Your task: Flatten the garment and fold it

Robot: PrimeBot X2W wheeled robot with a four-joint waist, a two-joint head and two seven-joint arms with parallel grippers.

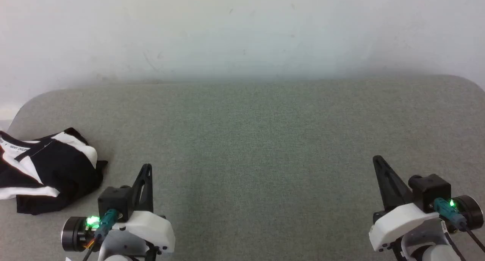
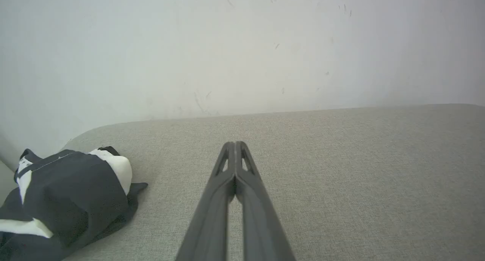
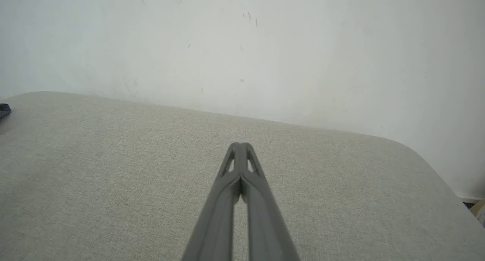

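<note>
Pointing forward over the grey-green fabric counter (image 1: 250,139), the left claw (image 1: 147,168) and right claw (image 1: 377,161) are both pinched fully closed, gripping nothing. Just left of the left claw lies the crumpled soft white-and-black long-sleeved garment (image 1: 49,174), untouched.

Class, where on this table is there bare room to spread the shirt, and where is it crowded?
Free: the broad middle of the table, between the wall and the left gripper and right gripper, plus its right end. Crowded: the left edge, where the garment lies bunched.
</note>
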